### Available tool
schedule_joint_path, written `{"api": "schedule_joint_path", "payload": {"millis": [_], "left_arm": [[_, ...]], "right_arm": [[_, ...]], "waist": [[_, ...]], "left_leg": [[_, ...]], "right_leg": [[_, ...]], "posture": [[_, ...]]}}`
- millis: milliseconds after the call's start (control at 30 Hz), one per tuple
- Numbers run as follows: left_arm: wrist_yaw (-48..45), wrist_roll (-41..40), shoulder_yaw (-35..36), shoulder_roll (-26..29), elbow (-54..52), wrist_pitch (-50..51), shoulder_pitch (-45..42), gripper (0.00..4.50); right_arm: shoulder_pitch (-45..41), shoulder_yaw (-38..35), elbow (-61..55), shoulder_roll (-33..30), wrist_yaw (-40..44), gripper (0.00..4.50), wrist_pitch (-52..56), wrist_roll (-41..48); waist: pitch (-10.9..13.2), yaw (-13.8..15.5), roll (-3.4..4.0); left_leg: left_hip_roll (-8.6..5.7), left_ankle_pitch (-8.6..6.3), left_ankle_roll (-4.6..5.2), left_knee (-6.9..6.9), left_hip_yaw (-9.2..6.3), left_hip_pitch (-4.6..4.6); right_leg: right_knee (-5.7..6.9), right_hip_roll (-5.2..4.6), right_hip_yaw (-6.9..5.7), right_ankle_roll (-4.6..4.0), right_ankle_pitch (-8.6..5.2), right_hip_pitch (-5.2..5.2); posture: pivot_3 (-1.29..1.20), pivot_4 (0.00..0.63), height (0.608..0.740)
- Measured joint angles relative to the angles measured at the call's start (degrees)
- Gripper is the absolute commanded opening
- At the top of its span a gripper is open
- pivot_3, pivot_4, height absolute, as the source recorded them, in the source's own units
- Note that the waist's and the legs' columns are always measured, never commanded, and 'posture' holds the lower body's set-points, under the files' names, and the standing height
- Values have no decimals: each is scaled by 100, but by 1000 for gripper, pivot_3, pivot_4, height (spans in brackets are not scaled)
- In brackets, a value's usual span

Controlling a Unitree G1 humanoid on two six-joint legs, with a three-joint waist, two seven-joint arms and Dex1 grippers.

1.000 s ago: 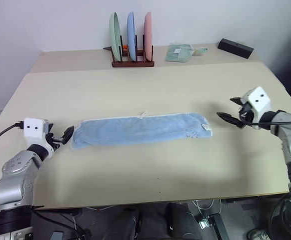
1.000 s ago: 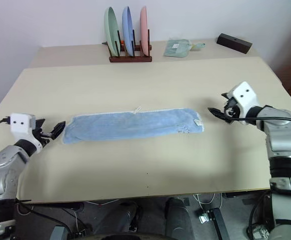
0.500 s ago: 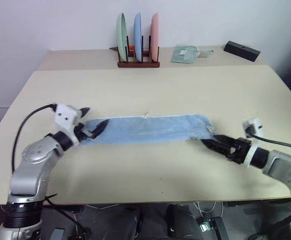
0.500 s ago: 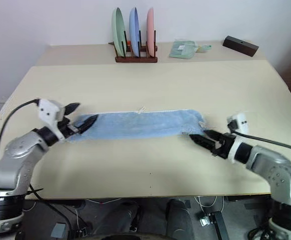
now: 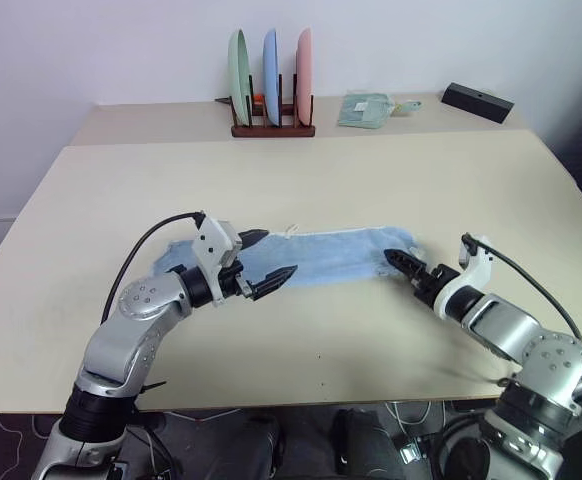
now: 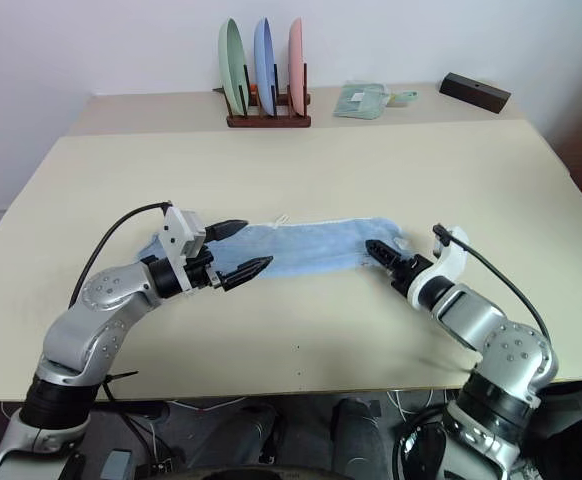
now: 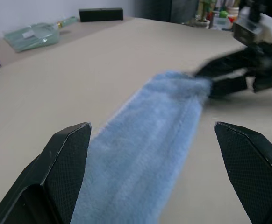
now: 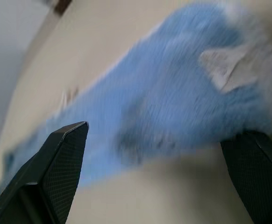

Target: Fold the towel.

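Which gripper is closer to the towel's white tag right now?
Right. The right gripper sits open at the towel's right end, just beside the white tag. The left gripper is open over the left part, most of the towel's length away.

Towel lying lengthwise across the worktop centre. Left gripper over its left part; right gripper at its right end. Plate rack at the rear edge, plastic packet to its right, box farther right.
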Motion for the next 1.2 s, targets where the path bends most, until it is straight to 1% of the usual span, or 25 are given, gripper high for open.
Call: {"api": "schedule_joint_path", "payload": {"millis": [133, 200, 233, 333, 400, 500, 633, 700, 767, 833, 867, 933, 1067, 1133, 1200], "left_arm": [[-96, -96, 2, 98, -195, 122, 217, 4303], [-85, -108, 2, 104, -291, 155, 280, 4303], [-73, -116, 1, 99, -331, 173, 318, 4303], [-4, -120, -4, 35, -376, 184, 399, 4303], [39, -108, -39, -14, -382, 184, 486, 4303], [72, -75, -117, -26, -380, 181, 533, 4303], [60, -16, -129, -44, -311, 83, 526, 4303], [36, -1, -134, -50, -236, 49, 512, 4303], [12, 12, -143, -62, -101, 1, 456, 4303], [-3, 49, -158, -69, 31, -48, 365, 4303], [-8, 59, -162, -73, 70, -56, 323, 4303], [-15, 86, -163, -77, 87, -84, 299, 4303], [-16, 115, -157, -91, 115, -91, 311, 4303], [14, 119, -144, -90, 108, -94, 350, 4303], [55, 120, -134, -95, 78, -94, 398, 4303]], "right_arm": [[-245, -196, 430, 38, -544, 1607, -292, -21], [-234, -189, 508, 34, -675, 526, -365, -35], [-230, -164, 492, 22, -698, 56, -393, -39], [-222, -41, 503, -77, -711, 21, -567, -115], [-182, 67, 535, -349, -605, 21, -704, -212], [-139, 127, 549, -941, -327, 21, -935, -395], [26, 410, 691, -2163, 499, 21, -1268, -770], [57, 560, 713, -2557, 895, 21, -1488, -975], [201, 1065, 686, -3063, 1494, 21, -1750, -1274], [323, 1829, 515, -3626, 2215, 21, -2209, -1719], [323, 2067, 397, -3756, 2470, 21, -2389, -1857], [284, 2806, 65, -4054, 3163, 21, -2976, -2282], [40, 3769, -324, -4073, 3973, 21, -3521, -2697], [-182, 4630, -506, -4151, 4403, 21, -3797, -3191], [-278, 5245, -546, -3979, 4593, 21, -3976, -3554]], "waist": [[-1, -3, 1], [-2, -14, 4], [-3, -20, 4], [-6, 5, 4], [-6, 11, 8], [-6, 1, 8], [-6, -4, 12], [-6, -7, 11], [-6, -12, 13], [-5, -13, 14], [-5, -17, 13], [-5, -20, 13], [-4, 15, 10], [-4, 9, 9], [-3, 11, 7]], "left_leg": [[0, 0, 0, -3, -1, 0], [0, 0, 0, -4, 1, 0], [1, 0, 0, -4, 1, 0], [-1, 0, 1, -3, 0, 2], [-3, -2, 4, -3, 0, 1], [-3, -2, 4, -3, 0, 0], [-2, -2, 4, -5, 4, 0], [1, -2, 4, -5, 3, 0], [3, -2, 4, -8, 5, 0], [3, -2, 4, -8, 10, -1], [4, -2, 4, -8, 9, -1], [5, -2, 4, -9, 9, -2], [3, -3, 4, 0, 5, -11], [3, -3, 4, 0, 3, -11], [4, -3, 3, -1, -1, -13]], "right_leg": [[0, 0, 0, 0, 0, -1], [0, 0, 1, 0, 0, -1], [0, 0, 1, 0, 0, -1], [-1, -1, 0, 0, 0, 3], [-3, -2, 0, 0, 0, 3], [-4, -2, 0, 0, 0, 2], [-6, -2, 0, 1, -1, 1], [-8, -2, 0, 1, -1, 2], [-8, -1, 0, 1, -1, 1], [-8, -1, 1, 2, -1, -3], [-9, -1, 0, 2, -1, -2], [-10, -1, 0, 2, -1, -3], [-12, -2, -2, 2, -1, -2], [-14, -2, -3, 2, -1, -3], [-17, -1, -5, 2, -1, -3]], "posture": [[0, 150, 740], [0, 150, 740], [0, 150, 740], [0, 150, 740], [0, 150, 740], [0, 150, 740], [0, 150, 740], [0, 150, 740], [0, 150, 740], [0, 150, 740], [0, 150, 740], [0, 150, 740], [0, 150, 740], [0, 150, 740], [0, 150, 740]]}}
